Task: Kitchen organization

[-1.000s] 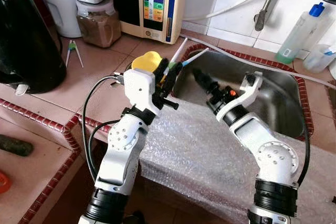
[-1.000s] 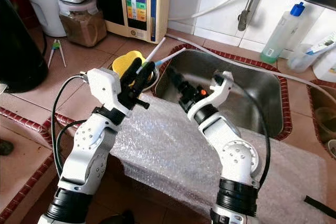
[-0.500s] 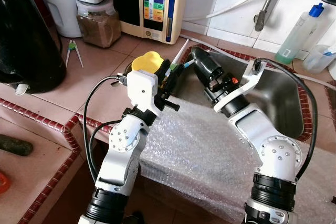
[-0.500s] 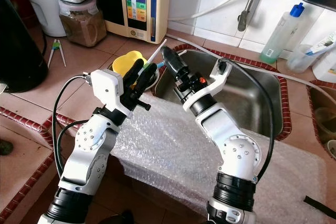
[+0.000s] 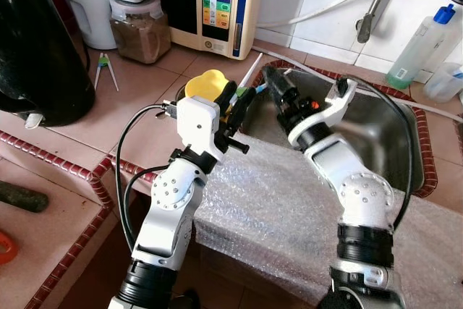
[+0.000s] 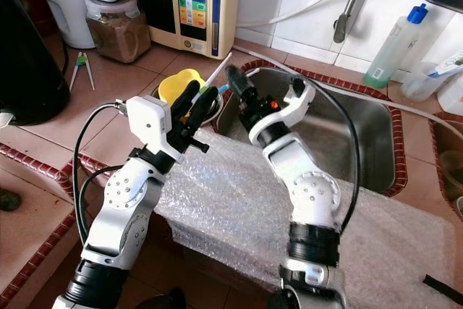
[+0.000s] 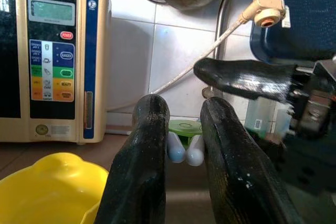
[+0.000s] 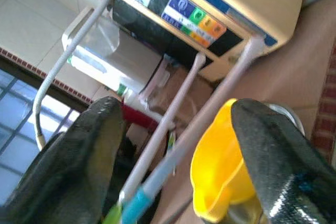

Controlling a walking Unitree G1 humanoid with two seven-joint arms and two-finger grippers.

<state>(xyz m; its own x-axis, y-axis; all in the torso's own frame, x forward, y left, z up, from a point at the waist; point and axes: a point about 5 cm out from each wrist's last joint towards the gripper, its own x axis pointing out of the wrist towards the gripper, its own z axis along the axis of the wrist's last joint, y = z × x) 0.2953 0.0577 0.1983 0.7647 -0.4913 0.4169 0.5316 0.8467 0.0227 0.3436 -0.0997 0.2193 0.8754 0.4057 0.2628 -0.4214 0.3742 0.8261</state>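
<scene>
The task looks only begun: the left gripper (image 5: 230,104) holds a pair of joined chopsticks in narrow jaws above the yellow cup (image 5: 204,85) beside the sink (image 5: 394,132) rim, and the right gripper (image 5: 275,85) reaches toward them with wide jaws.

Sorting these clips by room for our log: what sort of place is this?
A home kitchen, most likely. A stainless sink is set into a tiled counter, a black kettle stands on it, and a water purifier and faucet stand against the white-tiled wall.
</scene>
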